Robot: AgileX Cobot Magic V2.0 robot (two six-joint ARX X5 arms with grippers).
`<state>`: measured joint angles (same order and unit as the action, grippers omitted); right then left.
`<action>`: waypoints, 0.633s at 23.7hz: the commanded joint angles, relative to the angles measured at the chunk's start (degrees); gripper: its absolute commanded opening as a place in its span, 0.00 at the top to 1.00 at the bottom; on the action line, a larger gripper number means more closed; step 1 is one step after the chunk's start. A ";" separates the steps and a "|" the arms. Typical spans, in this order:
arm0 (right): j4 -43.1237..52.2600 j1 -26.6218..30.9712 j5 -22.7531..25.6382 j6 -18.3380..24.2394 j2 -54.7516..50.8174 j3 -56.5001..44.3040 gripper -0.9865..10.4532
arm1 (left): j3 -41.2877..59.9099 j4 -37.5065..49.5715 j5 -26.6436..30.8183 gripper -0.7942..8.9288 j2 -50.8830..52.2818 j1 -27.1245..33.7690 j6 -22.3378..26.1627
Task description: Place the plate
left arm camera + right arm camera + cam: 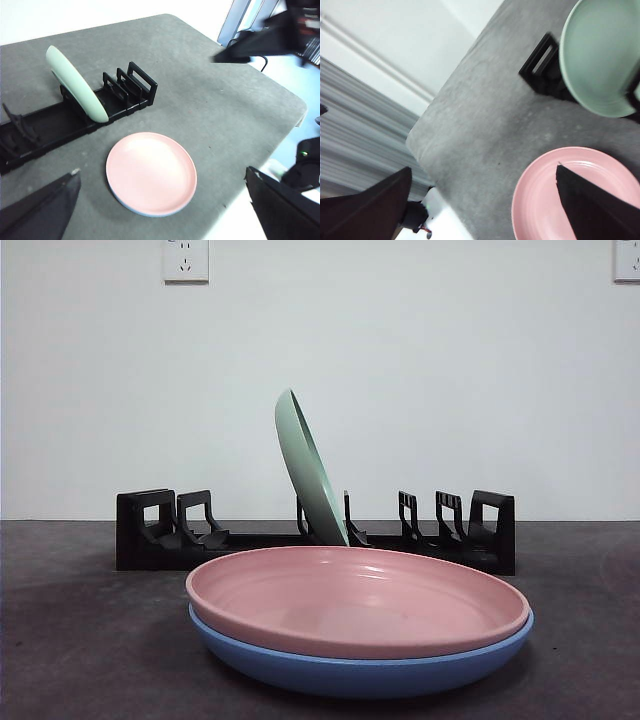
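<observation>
A pale green plate (310, 475) stands tilted on edge in a slot of the black rack (150, 530). In front of the rack a pink plate (350, 600) lies nested in a blue plate (360, 675). My left gripper (161, 172) hangs open high above the table, looking down on the pink plate (150, 170), the green plate (75, 82) and the rack (45, 125). My right gripper (483, 169) is also open and raised, with the pink plate (535, 200) and green plate (597, 55) below it. Neither holds anything. No arm shows in the front view.
The grey table (80, 640) ends in a rounded corner (300, 105) past the plates. The other arm's dark gripper (260, 42) shows high in the left wrist view. Wall sockets (185, 258) sit on the white wall behind.
</observation>
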<state>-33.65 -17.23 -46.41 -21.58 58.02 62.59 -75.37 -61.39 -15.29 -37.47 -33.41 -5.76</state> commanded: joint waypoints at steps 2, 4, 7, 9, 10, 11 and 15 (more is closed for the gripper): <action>1.46 -3.69 -0.09 -0.46 10.62 7.37 0.51 | -1.07 -1.73 -0.15 0.38 1.01 -0.39 -1.90; 1.38 -4.85 -0.09 0.00 15.80 11.37 0.51 | -1.07 -2.99 -0.11 0.38 1.44 -0.39 -2.32; 0.96 -6.38 0.11 0.85 23.06 17.53 0.51 | -1.07 -5.33 0.15 0.38 1.92 -0.39 -3.08; 0.46 -7.10 1.31 1.44 27.02 21.11 0.51 | -1.07 -6.58 0.20 0.38 2.12 -0.42 -4.15; 0.04 -7.56 2.49 2.49 30.08 23.98 0.51 | -1.07 -7.23 0.20 0.38 2.43 -0.42 -4.76; -0.26 -7.85 3.32 3.02 32.17 25.86 0.51 | -1.07 -7.56 0.20 0.38 2.62 -0.42 -4.87; -1.16 -8.39 5.25 4.07 40.19 32.81 0.51 | -1.07 -8.26 0.22 0.38 3.93 -0.42 -4.85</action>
<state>-34.79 -25.19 -41.36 -19.09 96.27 93.73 -75.37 -70.11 -15.14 -33.63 -33.41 -10.13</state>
